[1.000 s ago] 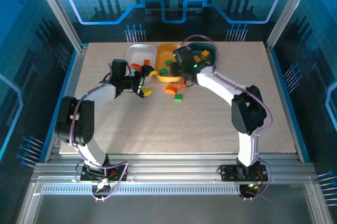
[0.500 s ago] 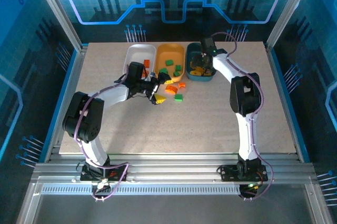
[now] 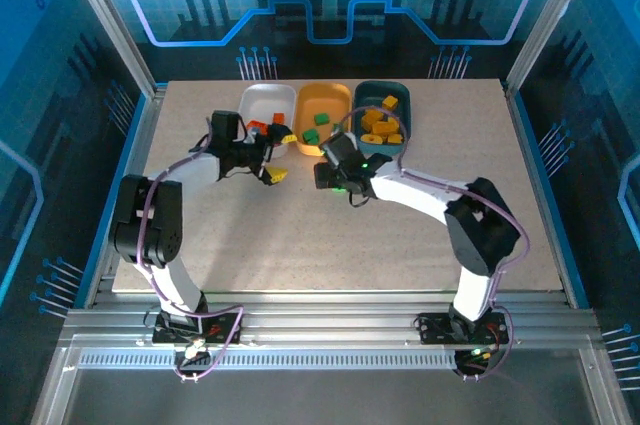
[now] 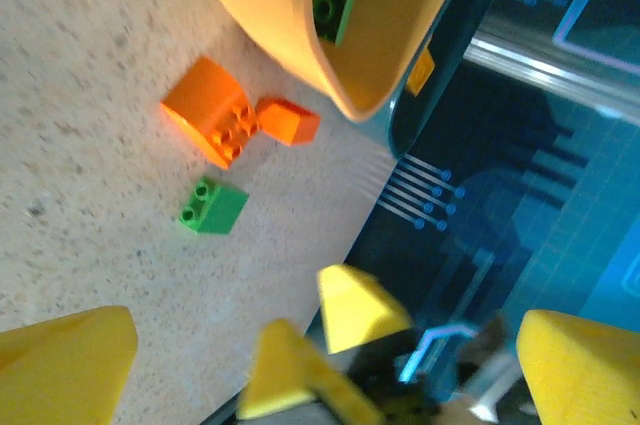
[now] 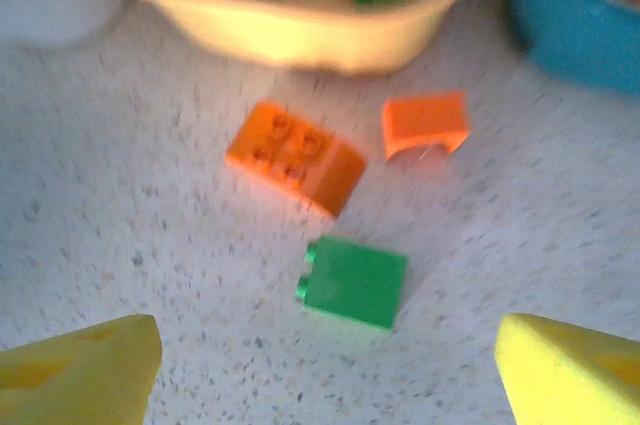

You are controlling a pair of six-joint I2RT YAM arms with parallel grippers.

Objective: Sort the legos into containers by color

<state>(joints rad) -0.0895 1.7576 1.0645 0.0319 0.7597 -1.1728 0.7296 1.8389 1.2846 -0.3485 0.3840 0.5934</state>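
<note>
- The left arm (image 3: 150, 215) rises from its base, folds at the elbow and reaches over the counter (image 3: 350, 245) toward the front of the white tray (image 3: 262, 95).
- The left gripper (image 3: 273, 157) hangs low just in front of the white tray, its yellow fingers (image 4: 60, 360) spread wide and released, with nothing between them.
- The right arm (image 3: 470, 235) bends at the elbow and stretches leftward across the counter, its wrist pointing at the front of the orange-yellow tray (image 3: 335, 95).
- The right gripper (image 5: 325, 365) hovers just above the counter with its fingers (image 5: 570, 365) parted and released, grasping nothing.
- Three loose bricks lie on the counter ahead of those fingers, near the orange-yellow tray's front wall: an orange brick (image 5: 295, 157) with four studs showing, a small curved orange piece (image 5: 425, 125) just beside it, and a green brick (image 5: 353, 283) closest to the fingers. None touches the tray.
- The three trays stand side by side at the far edge; the teal tray (image 3: 400, 95) is on the right.
- Yellow bricks (image 3: 380, 125) sit in the teal tray, green bricks (image 3: 322, 118) in the orange-yellow one, and orange-red bricks (image 3: 278, 119) in the white one.
</note>
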